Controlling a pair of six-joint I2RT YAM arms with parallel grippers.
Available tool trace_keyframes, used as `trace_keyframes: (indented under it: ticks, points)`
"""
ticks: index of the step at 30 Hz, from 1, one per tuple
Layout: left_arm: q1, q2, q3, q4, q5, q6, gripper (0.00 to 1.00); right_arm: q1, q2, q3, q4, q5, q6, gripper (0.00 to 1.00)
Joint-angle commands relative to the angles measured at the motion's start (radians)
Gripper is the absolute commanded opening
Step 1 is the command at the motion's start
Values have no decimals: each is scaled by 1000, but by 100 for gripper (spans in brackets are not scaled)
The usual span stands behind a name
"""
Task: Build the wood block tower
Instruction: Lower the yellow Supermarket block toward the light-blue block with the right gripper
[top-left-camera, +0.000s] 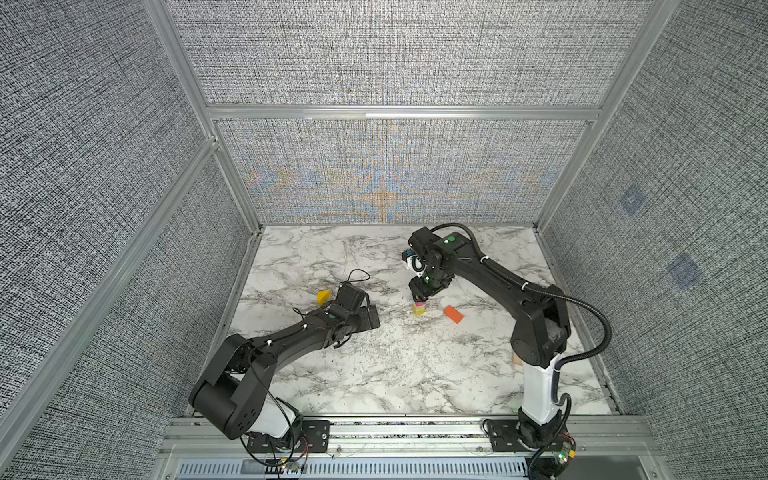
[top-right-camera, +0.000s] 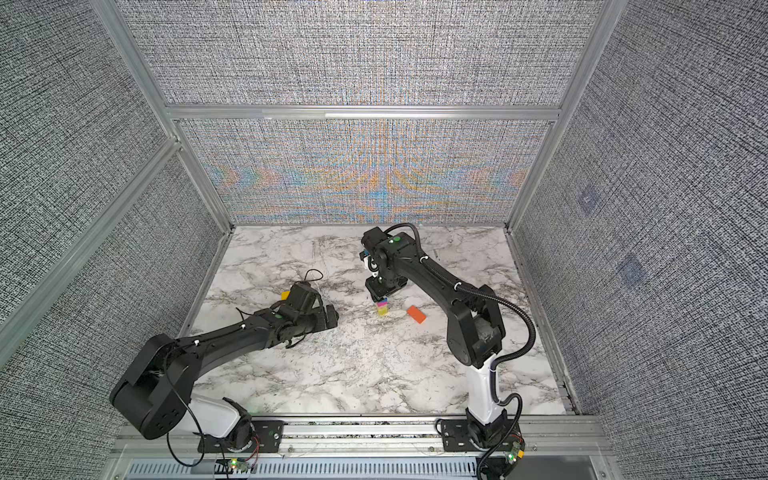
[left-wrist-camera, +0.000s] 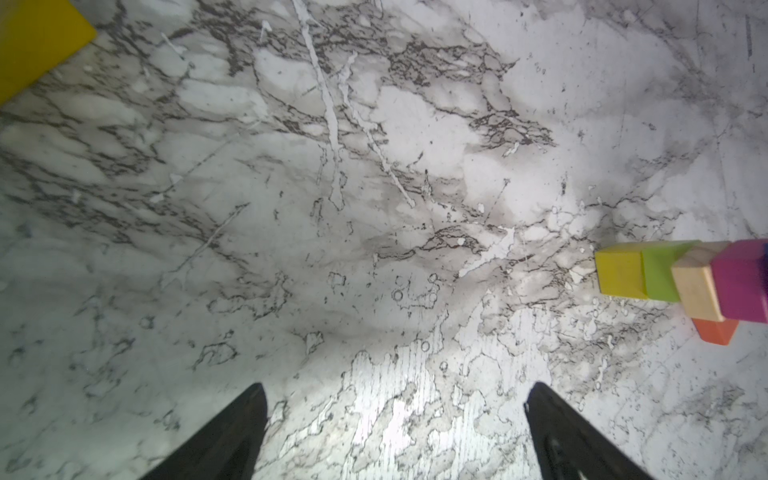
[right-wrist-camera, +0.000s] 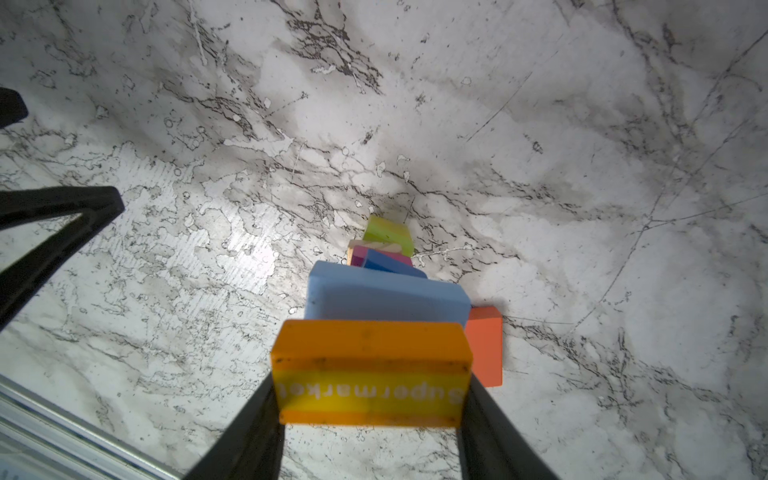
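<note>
Between the fingers of the right end effector (right-wrist-camera: 372, 374) sits an orange block (right-wrist-camera: 372, 345) with a yellow band reading "Supermarket". The fingers are clamped on its two short ends. Directly under this end effector stands the tower (top-left-camera: 419, 308), a narrow column on the marble bench (top-left-camera: 395, 374).

Reading down from the held block in the right wrist view:
- a light blue slab (right-wrist-camera: 386, 295)
- a darker blue piece (right-wrist-camera: 392, 264)
- a magenta cube (right-wrist-camera: 359, 255)
- a plain plank (right-wrist-camera: 376, 246)
- a lime block (right-wrist-camera: 388, 232) at the foot

The left wrist view also shows a yellow face (left-wrist-camera: 619, 270) at the foot, next to the lime. Whether the held block rests on the light blue slab cannot be told. A red-orange slab (top-left-camera: 453, 314) lies flat on the bench just beside the tower, below and to one side of the right end effector.

The left end effector (left-wrist-camera: 397, 386) is spread wide and holds nothing. Only bare bench shows between its fingers. It sits low over the bench, well apart from the tower. A yellow wedge (top-left-camera: 323, 297) lies on the bench near the wrist behind this end effector, on the side away from the tower.
</note>
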Motion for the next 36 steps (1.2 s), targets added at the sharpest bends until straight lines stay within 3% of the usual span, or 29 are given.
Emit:
trace_keyframes:
  ticks: [1,20,36]
  points:
    - [0,-4,4,14,4,2,98,1,-4,4,0,-1,15,58]
    - [0,7,1,23,7,1,98,2,1,-7,3,-1,29,67]
    - [0,6,0,22,8,-1,98,2,-8,-8,6,22,40,68]
